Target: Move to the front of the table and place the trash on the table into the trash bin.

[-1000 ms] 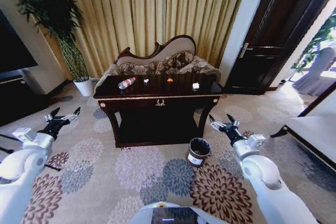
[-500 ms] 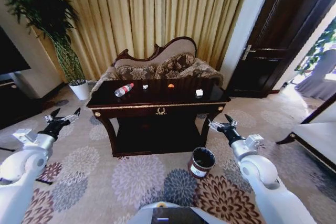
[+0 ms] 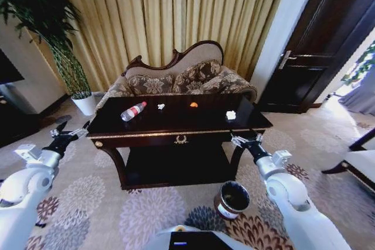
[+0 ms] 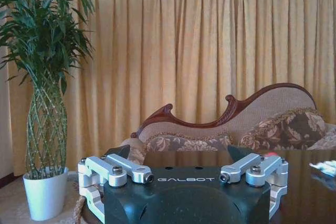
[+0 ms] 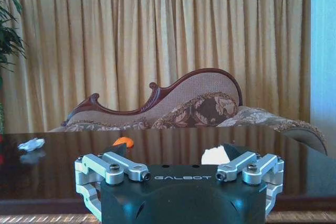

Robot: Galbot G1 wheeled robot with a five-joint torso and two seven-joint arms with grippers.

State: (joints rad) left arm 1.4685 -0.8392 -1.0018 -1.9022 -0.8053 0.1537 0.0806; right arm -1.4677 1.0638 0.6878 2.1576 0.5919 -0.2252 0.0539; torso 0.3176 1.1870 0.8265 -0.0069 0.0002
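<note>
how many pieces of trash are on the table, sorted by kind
plastic bottle: 1
white crumpled scraps: 2
orange piece: 1
total: 4, all lying on the table

the left gripper (image 4: 178,157) hangs open at the dark glossy table (image 4: 299,192). behind stand a potted bamboo (image 4: 46,103), sofa (image 4: 252,124) and curtain (image 4: 210,45).
</note>
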